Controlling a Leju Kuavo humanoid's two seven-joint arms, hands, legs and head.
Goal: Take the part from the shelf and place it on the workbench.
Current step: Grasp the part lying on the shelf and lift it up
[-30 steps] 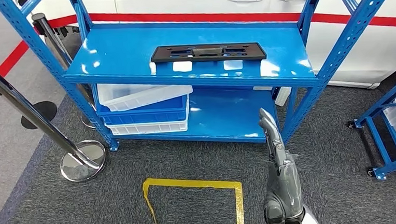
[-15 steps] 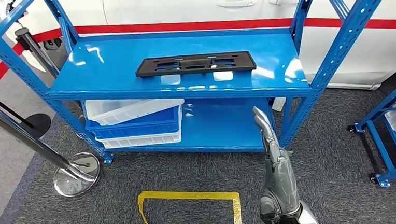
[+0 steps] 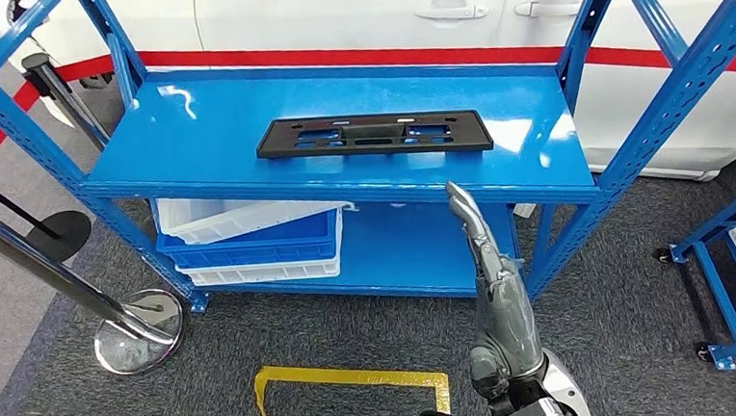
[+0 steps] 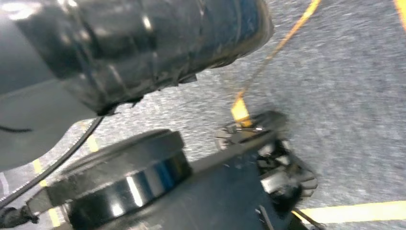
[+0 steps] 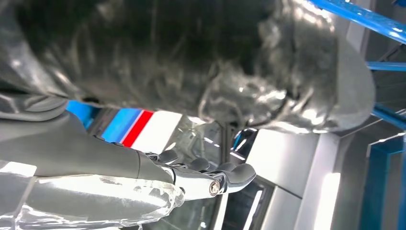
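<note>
Head view, near floor: yellow tape square (image 3: 356, 382) on dark grey carpet (image 3: 622, 327), just left of the right arm's base.
Right hand (image 3: 488, 259): raised in front of the blue shelf (image 3: 196, 141), fingers straight and held together, pointing up and away; it holds nothing. Fingertips (image 3: 457, 193) reach the front edge of the top deck, seen from above.
Right hand, wrist view (image 5: 143, 167): fingers extended, nothing between them and the thumb.
Left hand: cannot tell its state; the left wrist view is blurred, showing carpet and yellow tape lines (image 4: 239, 108).
Part (image 3: 374, 134): long flat black plate with cut-outs, lying flat on the top deck, lengthwise along the front edge, roughly centred. It lies beyond the right hand and slightly to its left, apart from it.
Lower deck: stacked white and blue bins (image 3: 250, 239) at the left side.
Left of shelf: chrome barrier post (image 3: 50, 276) on a round base.
Right edge: second blue rack (image 3: 735, 272) on castors.
Far background: white car body (image 3: 352, 11) with door handles behind a red barrier belt, behind the shelf.
</note>
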